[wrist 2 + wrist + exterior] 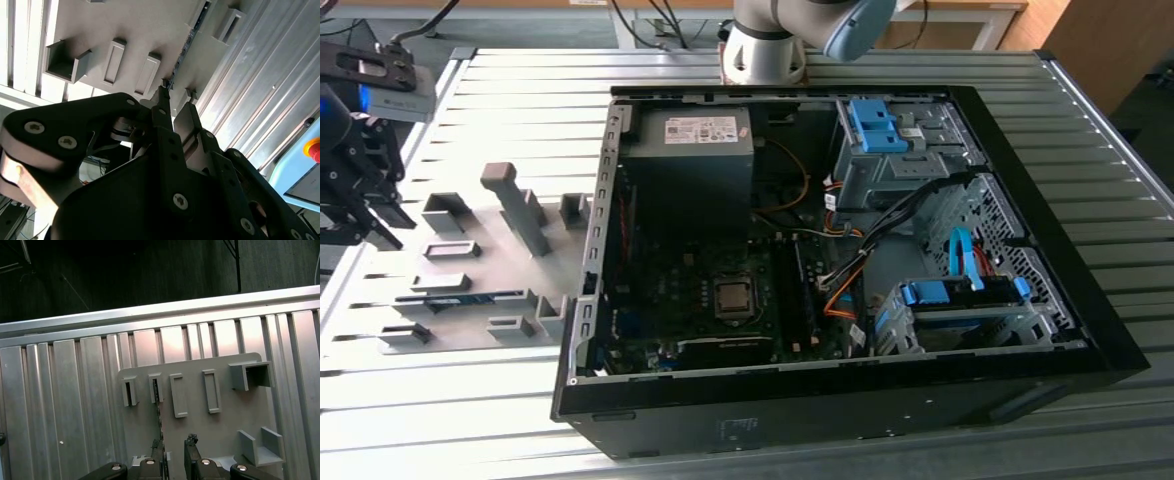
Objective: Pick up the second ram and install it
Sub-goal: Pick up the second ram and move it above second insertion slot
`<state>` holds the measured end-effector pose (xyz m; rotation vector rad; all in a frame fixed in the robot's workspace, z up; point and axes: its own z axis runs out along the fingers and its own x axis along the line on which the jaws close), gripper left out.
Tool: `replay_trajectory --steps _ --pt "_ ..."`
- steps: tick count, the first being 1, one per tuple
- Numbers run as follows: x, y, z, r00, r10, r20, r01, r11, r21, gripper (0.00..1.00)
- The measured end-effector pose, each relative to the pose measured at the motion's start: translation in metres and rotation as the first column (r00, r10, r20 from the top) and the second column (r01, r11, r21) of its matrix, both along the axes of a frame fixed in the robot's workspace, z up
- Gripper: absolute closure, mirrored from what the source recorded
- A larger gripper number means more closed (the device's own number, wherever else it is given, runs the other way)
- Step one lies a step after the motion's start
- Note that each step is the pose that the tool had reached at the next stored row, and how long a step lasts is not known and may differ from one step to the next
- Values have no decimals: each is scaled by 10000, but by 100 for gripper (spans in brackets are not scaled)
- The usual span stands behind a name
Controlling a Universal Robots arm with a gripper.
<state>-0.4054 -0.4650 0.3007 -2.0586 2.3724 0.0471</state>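
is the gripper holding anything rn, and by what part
Nothing is held: the gripper is open above the thin blue-green ram stick, which lies in the grey plastic holder.

Robotics lab or workshop bench. Ribbed aluminium slat tabletop lies under the claw, with a grey plastic fixture plate with holder blocks directly beneath it. An opened black desktop computer case sits well aside, and a red emergency-stop button is nearby.
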Motion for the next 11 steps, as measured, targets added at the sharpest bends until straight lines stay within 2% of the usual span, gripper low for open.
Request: replay_trajectory --steps 11 --pt "0 0 -25 10000 0 -1 0 10000 0 69"
